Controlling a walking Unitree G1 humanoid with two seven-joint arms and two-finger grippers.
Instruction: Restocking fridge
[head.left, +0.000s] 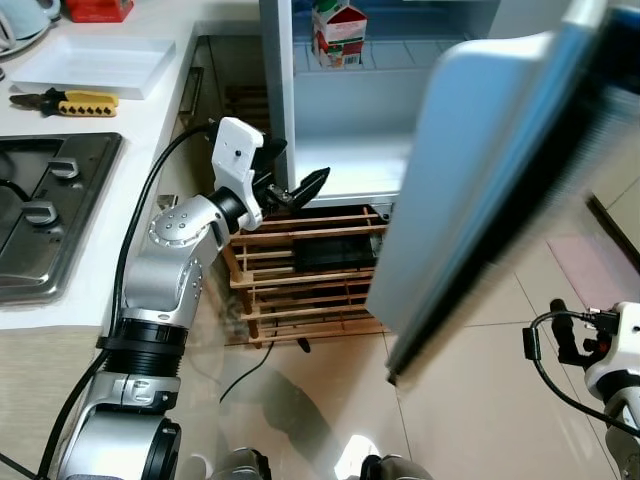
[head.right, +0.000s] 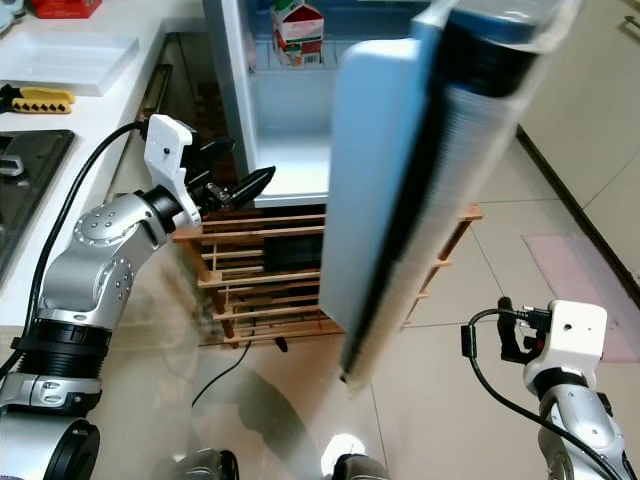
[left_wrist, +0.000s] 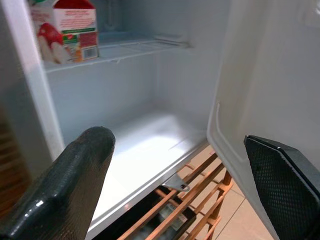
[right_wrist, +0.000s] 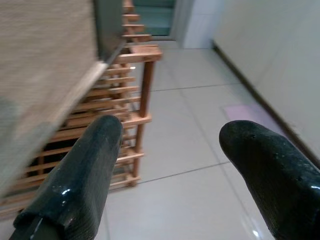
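Left end effector (head.left: 300, 188) hovering before the open fridge (head.left: 340, 130)
Fingers spread, empty; milk carton (head.left: 338, 33) is sitting on the fridge's shelf, well above it.

Glossy beige floor tiles (head.right: 480, 300), white countertop (head.left: 120, 130).

Left arm (head.left: 175, 265): silver metal segments w/ small dark screws, black ribbed collar, black cable along its outer side. White wrist block, small dark holes. Left gripper (head.left: 300, 187): two long black fingers, dimpled pads. Right gripper (right_wrist: 170, 175): glossy black fingers; white wrist housing, looped black cable.
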